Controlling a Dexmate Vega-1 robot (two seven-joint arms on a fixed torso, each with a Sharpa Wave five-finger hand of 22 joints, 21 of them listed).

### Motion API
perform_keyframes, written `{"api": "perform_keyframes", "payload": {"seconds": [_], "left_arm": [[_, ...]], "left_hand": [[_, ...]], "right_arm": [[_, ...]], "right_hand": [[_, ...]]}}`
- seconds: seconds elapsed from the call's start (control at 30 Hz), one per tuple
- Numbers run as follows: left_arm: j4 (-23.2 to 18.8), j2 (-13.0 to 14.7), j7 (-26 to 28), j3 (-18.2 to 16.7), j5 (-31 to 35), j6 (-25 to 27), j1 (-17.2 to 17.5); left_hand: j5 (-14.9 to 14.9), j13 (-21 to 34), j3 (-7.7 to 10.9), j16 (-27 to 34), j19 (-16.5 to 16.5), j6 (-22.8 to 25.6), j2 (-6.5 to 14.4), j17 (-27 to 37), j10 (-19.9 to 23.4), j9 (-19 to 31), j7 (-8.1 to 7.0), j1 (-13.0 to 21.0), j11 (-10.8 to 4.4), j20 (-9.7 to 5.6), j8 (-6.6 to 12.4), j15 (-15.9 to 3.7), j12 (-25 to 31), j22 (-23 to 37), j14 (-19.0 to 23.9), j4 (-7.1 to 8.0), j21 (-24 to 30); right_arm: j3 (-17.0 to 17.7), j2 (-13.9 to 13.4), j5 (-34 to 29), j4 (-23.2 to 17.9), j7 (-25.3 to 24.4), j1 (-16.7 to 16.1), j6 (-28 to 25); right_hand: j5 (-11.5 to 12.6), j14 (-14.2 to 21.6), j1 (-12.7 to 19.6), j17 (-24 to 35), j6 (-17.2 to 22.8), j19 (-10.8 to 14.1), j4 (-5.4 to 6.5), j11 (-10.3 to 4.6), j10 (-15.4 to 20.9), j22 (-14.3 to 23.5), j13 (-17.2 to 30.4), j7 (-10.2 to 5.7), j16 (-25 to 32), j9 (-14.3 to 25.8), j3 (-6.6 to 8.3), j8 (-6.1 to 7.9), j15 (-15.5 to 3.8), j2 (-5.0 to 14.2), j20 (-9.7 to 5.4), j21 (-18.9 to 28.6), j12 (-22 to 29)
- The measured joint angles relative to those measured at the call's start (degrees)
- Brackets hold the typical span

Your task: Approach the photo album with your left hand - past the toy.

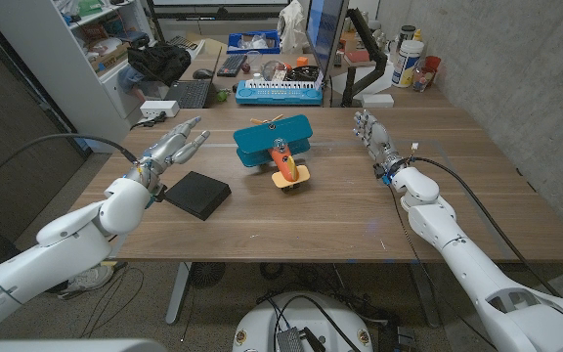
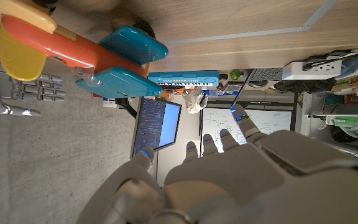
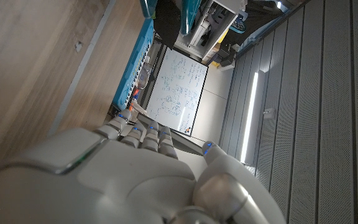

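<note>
A black photo album [image 1: 196, 195] lies flat on the wooden table [image 1: 457, 220], left of centre. A toy biplane [image 1: 276, 150] with blue wings, an orange body and a yellow tail stands to the album's right, near the table's middle. My left hand [image 1: 173, 147] hovers just behind the album's far left corner, fingers apart and stretched away from me, holding nothing. In the left wrist view the left hand [image 2: 222, 168] points past the toy plane [image 2: 79, 56]. My right hand [image 1: 370, 135] stands at the right of the toy, fingers straight, empty; the right hand [image 3: 129, 174] has its back to the wrist camera.
Behind the table sit a small blue toy keyboard [image 1: 279, 92], a monitor [image 1: 325, 34], a black keyboard [image 1: 189, 93], bottles [image 1: 408, 57] and shelving [image 1: 86, 39]. Bare wood lies along the table's front and right side.
</note>
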Motion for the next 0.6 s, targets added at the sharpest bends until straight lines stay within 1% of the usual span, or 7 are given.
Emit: {"api": "perform_keyframes", "payload": {"seconds": [0.1,0.27,0.43,0.5,0.6], "left_arm": [[-0.1,0.2,-0.3,0.0,-0.4,0.5,0.0],[-0.2,0.9,-0.9,0.1,-1.0,1.2,0.0],[-0.2,1.5,-1.6,0.3,-1.6,1.8,0.0],[-0.2,1.8,-1.8,0.4,-1.9,2.1,-0.1],[-0.3,2.2,-2.2,0.5,-2.2,2.5,-0.2]], "left_hand": [[0.0,0.0,0.00,0.0,0.0,0.0,0.0,0.0,0.0,0.0,0.00,-0.1,0.00,0.00,0.00,0.00,0.0,0.0,0.0,0.00,0.0],[0.0,0.0,0.00,0.0,-0.3,0.0,-0.2,0.0,0.0,0.0,0.00,-0.3,0.00,0.32,-0.20,0.30,0.0,0.0,-0.3,0.00,0.0],[0.0,0.0,-0.02,-0.4,-0.3,0.0,-0.2,0.0,0.0,0.0,0.00,-0.3,0.00,0.32,-0.40,0.56,0.0,0.0,0.0,0.02,0.0],[0.0,0.0,-0.45,-0.4,-0.3,0.0,-0.2,0.0,0.0,0.0,0.00,-0.3,0.00,0.32,-0.40,0.56,0.0,0.0,0.0,-0.03,0.0],[0.0,0.0,-0.48,-0.4,-0.3,0.0,-0.2,0.0,0.0,0.0,0.00,-0.3,0.00,0.32,-0.40,0.56,0.0,0.0,0.0,0.02,0.0]], "right_arm": [[0.0,0.0,0.0,0.2,0.0,0.1,0.0],[-0.1,0.1,0.0,0.3,0.0,0.2,0.1],[-0.1,0.2,-0.1,0.5,0.0,0.3,0.1],[-0.2,0.2,-0.1,0.5,0.0,0.3,0.1],[-0.2,0.3,-0.2,0.6,0.0,0.4,0.1]], "right_hand": [[0.0,0.0,0.0,0.0,0.0,0.2,0.12,0.00,0.0,0.0,0.0,0.00,0.0,0.0,-0.12,0.00,0.00,0.00,0.23,0.0,0.0],[0.2,0.0,0.0,0.0,0.0,0.2,0.12,0.00,0.0,0.0,0.0,0.00,0.0,0.0,-0.12,0.00,0.00,0.00,0.21,0.0,0.0],[0.2,0.0,0.0,0.0,0.0,0.2,0.12,0.00,0.0,0.0,0.0,0.00,0.0,0.0,-0.12,0.00,0.00,0.00,0.21,0.0,0.0],[0.2,0.0,0.0,0.0,0.0,0.2,0.12,0.00,0.0,0.0,0.0,0.00,0.0,0.0,-0.12,0.00,0.00,0.00,0.21,0.0,0.0],[0.2,0.0,0.0,0.0,0.0,0.2,0.12,0.00,0.0,0.0,0.0,0.00,0.0,0.0,-0.12,0.00,0.00,0.00,0.21,-0.2,0.0]]}}
